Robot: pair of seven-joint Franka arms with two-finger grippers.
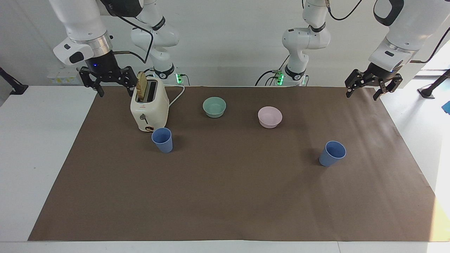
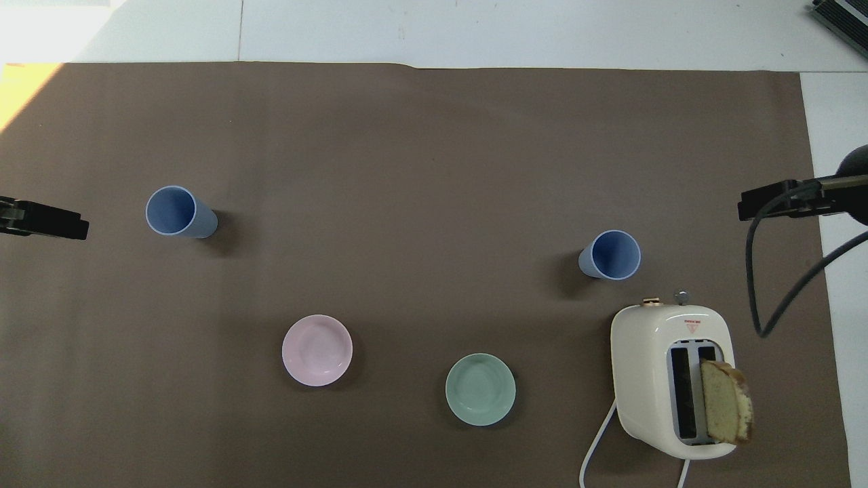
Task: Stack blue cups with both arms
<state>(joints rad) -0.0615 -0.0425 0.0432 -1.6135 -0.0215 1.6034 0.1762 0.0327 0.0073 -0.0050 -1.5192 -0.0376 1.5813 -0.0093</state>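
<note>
Two blue cups stand upright and apart on the brown mat (image 1: 225, 196). One cup (image 1: 162, 140) (image 2: 610, 255) stands just in front of the toaster, toward the right arm's end. The other cup (image 1: 332, 153) (image 2: 178, 212) stands toward the left arm's end. My right gripper (image 1: 116, 93) hangs open and empty over the mat's edge beside the toaster; its tip shows in the overhead view (image 2: 780, 201). My left gripper (image 1: 362, 96) hangs open and empty over the mat at its own end; its tip shows in the overhead view (image 2: 44, 222). Both arms wait.
A cream toaster (image 1: 148, 107) (image 2: 671, 379) holds a bread slice (image 1: 141, 85), its white cord trailing toward the robots. A green bowl (image 1: 214, 106) (image 2: 480, 389) and a pink bowl (image 1: 270, 117) (image 2: 317, 350) sit nearer the robots than the cups. My two arms (image 1: 299, 45) stand at the table's edge.
</note>
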